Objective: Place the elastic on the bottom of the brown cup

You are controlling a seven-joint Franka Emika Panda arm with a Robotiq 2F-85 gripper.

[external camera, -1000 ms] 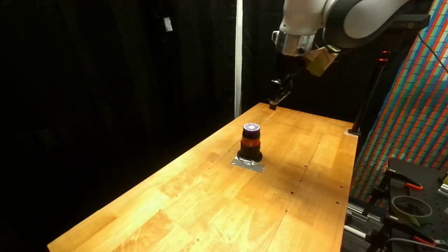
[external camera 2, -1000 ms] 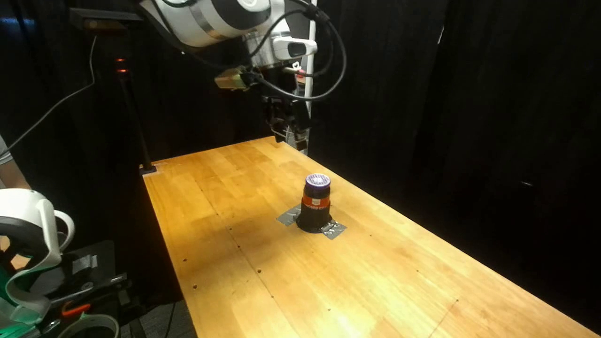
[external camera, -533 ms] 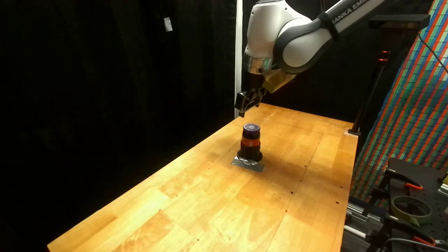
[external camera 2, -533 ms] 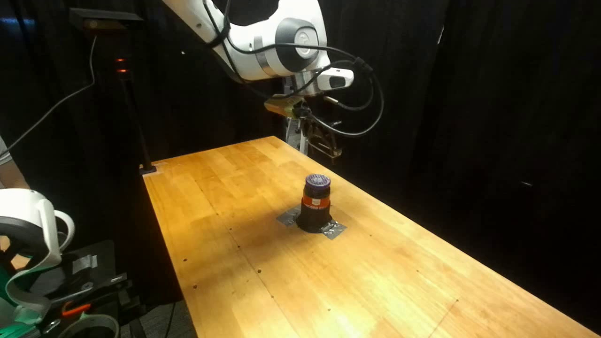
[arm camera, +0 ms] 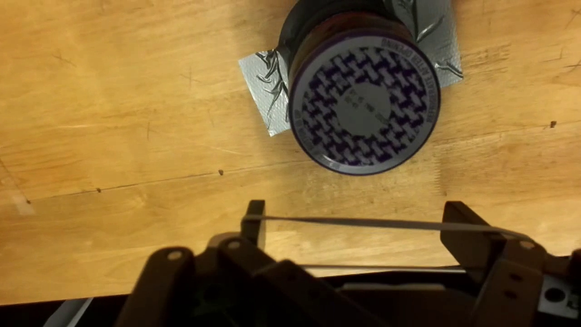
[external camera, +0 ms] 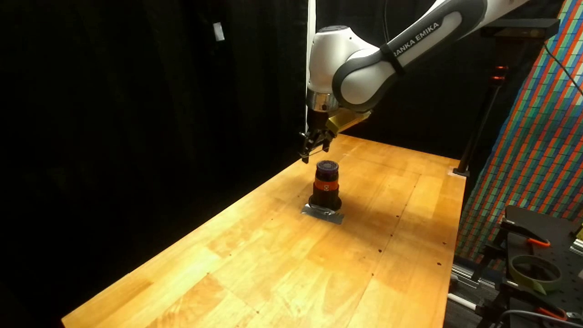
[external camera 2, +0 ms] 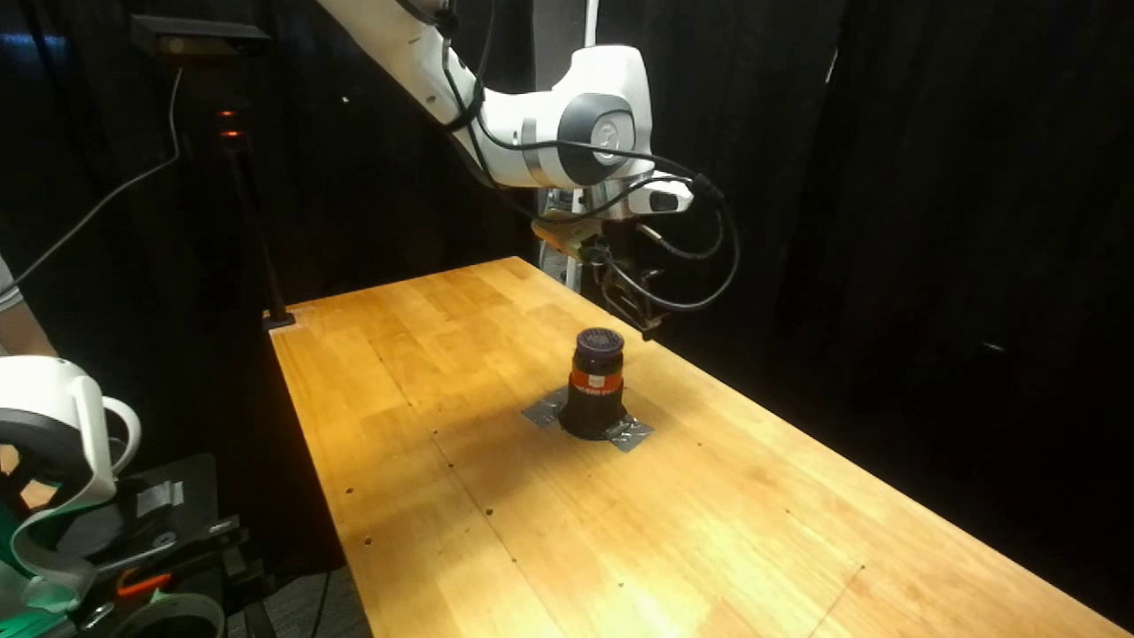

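The brown cup stands upright on the wooden table (external camera: 282,255). It is jar-like, with an orange band, a dark lower part with a flange, and a patterned purple-and-white round top; it shows in both exterior views (external camera: 326,185) (external camera 2: 595,381) and in the wrist view (arm camera: 363,109). My gripper (arm camera: 354,213) is open, fingers wide apart, above the table and beside the cup, near the table's long edge in both exterior views (external camera: 315,155) (external camera 2: 642,321). The thin elastic (arm camera: 376,223) is stretched around both fingers as a loop, with two strands spanning the gap. It is apart from the cup.
Silver tape (arm camera: 265,91) fixes the cup's base to the table. A black post (external camera: 476,118) stands at the table's far corner. A side bench (external camera: 560,232) with a tape roll (external camera: 535,273) is beside the table. A white robot part (external camera 2: 53,399) shows at the side.
My arm has swung from the far end of the table toward the cup and come lower. The elastic stays stretched on the open fingers. The cup has not moved.
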